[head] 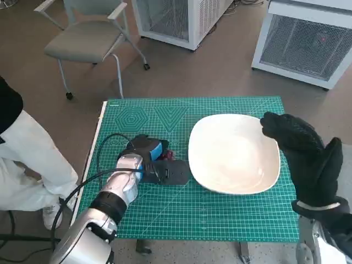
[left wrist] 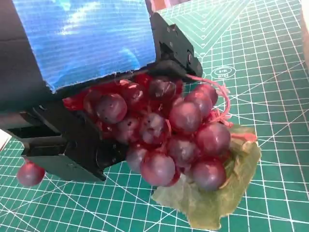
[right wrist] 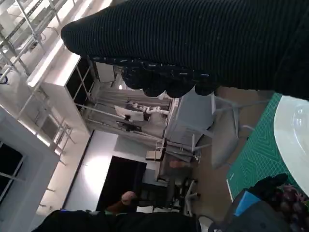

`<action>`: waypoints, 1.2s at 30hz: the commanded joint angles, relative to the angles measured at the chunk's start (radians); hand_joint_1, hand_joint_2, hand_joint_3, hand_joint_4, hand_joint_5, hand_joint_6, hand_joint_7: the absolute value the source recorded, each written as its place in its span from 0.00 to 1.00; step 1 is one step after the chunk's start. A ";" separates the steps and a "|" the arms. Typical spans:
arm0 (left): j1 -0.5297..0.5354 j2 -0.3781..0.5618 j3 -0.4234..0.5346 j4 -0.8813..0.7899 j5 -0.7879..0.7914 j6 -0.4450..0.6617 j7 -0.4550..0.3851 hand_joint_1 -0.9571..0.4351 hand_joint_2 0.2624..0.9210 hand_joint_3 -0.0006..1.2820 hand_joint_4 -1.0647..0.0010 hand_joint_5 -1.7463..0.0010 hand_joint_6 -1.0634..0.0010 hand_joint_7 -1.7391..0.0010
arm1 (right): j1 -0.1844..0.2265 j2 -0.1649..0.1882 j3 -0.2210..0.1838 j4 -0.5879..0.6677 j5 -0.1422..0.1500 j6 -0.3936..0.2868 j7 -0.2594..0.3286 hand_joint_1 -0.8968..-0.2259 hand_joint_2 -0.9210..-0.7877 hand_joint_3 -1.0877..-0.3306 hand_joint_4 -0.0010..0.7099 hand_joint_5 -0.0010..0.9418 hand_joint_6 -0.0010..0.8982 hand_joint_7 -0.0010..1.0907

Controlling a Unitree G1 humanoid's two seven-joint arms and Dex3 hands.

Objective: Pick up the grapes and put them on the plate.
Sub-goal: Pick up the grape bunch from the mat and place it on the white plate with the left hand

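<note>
Light: I see even, bright room light with soft shadows.
Glare: sheen on the plate (head: 234, 154).
Focus: sharp on the grapes (left wrist: 169, 135).
Edges: the head view bends.

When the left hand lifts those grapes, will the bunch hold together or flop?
The grapes likely dangle loosely, since only the bunch's lower end sits under the left hand. One berry already lies apart, so more may drop. The leaf looks floppy.

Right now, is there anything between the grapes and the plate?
No. The head view shows only bare green mat between the grapes, under the left robot hand, and the plate.
</note>
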 commanded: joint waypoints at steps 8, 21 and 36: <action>0.004 0.017 -0.001 -0.008 -0.016 0.004 -0.028 0.96 0.63 0.54 0.54 0.11 0.34 0.92 | 0.013 -0.004 -0.001 0.011 -0.003 0.006 0.001 0.62 0.00 0.68 0.57 0.61 0.19 0.85; 0.001 0.047 0.022 -0.131 -0.040 0.058 -0.089 0.92 0.65 0.50 0.51 0.14 0.37 0.82 | 0.014 -0.005 0.000 0.006 -0.003 0.007 0.000 0.62 0.00 0.68 0.57 0.61 0.19 0.85; 0.116 0.197 0.127 -0.669 -0.091 0.101 -0.219 0.69 0.84 0.24 0.45 0.23 0.43 0.32 | 0.004 -0.009 -0.011 0.014 0.011 0.014 0.001 0.62 0.00 0.68 0.58 0.61 0.20 0.85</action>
